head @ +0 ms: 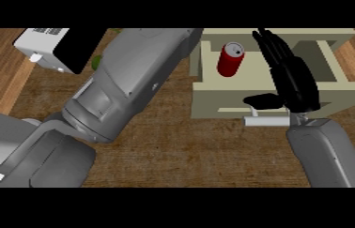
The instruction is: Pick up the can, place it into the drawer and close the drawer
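A grey left forearm (pixel 132 81) crosses the desk (pixel 173 152) at the left, its hand out of view. The red can (pixel 230 59) sits inside the open drawer (pixel 215 105), near its left wall. Just right of it, not touching, the right hand (pixel 291 77) hovers, fingers straight together, holding nothing.

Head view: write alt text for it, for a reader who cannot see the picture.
A red can sits inside an open beige drawer, with the robot's right hand held open beside it. The grey left forearm crosses the counter at the left; its hand is out of view.
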Action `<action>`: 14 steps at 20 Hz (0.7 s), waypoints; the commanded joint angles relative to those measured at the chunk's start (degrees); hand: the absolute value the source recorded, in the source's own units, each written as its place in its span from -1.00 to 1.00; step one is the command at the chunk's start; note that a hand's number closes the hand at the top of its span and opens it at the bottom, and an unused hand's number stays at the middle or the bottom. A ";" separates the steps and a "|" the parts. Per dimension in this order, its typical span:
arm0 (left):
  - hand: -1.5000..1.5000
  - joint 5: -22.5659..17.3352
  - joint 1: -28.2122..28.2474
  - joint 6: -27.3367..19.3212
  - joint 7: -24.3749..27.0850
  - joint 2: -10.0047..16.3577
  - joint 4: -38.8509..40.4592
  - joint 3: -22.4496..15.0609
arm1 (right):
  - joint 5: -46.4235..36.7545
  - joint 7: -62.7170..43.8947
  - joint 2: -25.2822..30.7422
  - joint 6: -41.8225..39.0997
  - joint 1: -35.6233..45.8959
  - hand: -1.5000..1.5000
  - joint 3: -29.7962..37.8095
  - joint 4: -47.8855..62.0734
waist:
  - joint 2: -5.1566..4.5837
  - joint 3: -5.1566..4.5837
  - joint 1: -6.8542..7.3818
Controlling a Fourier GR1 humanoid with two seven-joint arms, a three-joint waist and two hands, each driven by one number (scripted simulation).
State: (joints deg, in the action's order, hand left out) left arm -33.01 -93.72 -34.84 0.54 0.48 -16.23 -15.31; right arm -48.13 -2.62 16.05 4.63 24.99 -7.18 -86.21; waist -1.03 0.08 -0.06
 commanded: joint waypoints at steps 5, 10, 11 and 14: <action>-1.00 1.39 1.76 2.60 -2.40 5.17 -1.96 0.69 | -6.26 5.35 -3.00 9.45 9.47 -1.00 0.96 22.00 | 0.42 -0.02 1.41; -1.00 2.68 2.78 1.04 -5.56 6.18 -5.21 -0.01 | -10.76 5.16 -5.66 18.74 14.75 -1.00 2.53 33.20 | 0.80 -0.03 2.33; -1.00 2.19 1.55 2.76 -6.58 6.84 -5.67 0.36 | -10.76 5.59 -5.85 20.93 17.71 -1.00 3.93 36.55 | 0.50 -0.01 3.03; -1.00 3.32 2.97 1.85 -7.80 7.67 -8.04 -0.58 | -12.41 4.25 -6.54 25.37 21.66 -1.00 5.53 41.48 | 0.68 -0.02 3.38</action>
State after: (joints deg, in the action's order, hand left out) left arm -30.53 -90.27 -32.81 -4.59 6.82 -22.10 -15.34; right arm -58.34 2.85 10.61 25.00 40.59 -3.61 -52.10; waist -0.39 0.04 2.60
